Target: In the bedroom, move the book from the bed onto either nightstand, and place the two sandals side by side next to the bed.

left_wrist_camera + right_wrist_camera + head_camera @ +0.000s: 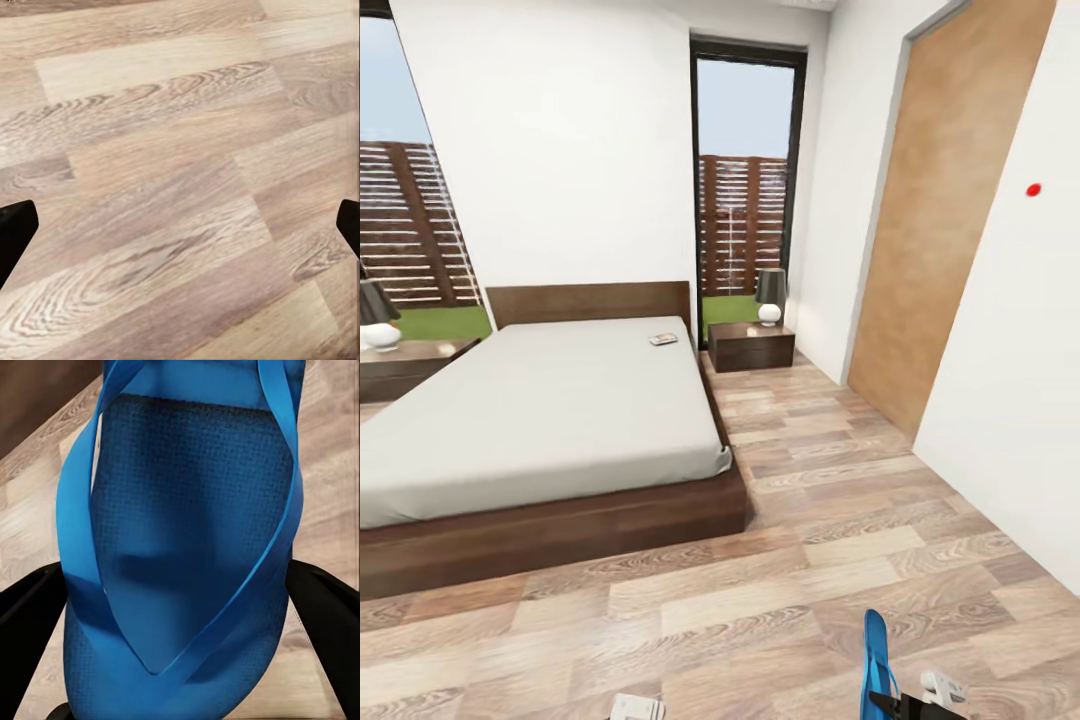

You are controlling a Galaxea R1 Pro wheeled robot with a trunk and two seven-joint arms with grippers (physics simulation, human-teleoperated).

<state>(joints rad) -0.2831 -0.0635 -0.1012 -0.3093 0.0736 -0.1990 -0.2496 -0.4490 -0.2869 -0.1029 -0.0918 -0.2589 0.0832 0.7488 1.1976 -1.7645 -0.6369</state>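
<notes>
Open plank floor runs between the bed and the white wall at right: a wide lane toward the far nightstand. A wooden door lies flush in that wall. Nightstand top is partly taken by a lamp (the front strip looks bare). Mattress is bare apart from the book near the headboard. Right claw is occupied: sandal fills its span. Left claw hangs over bare floor, fingers wide apart.
</notes>
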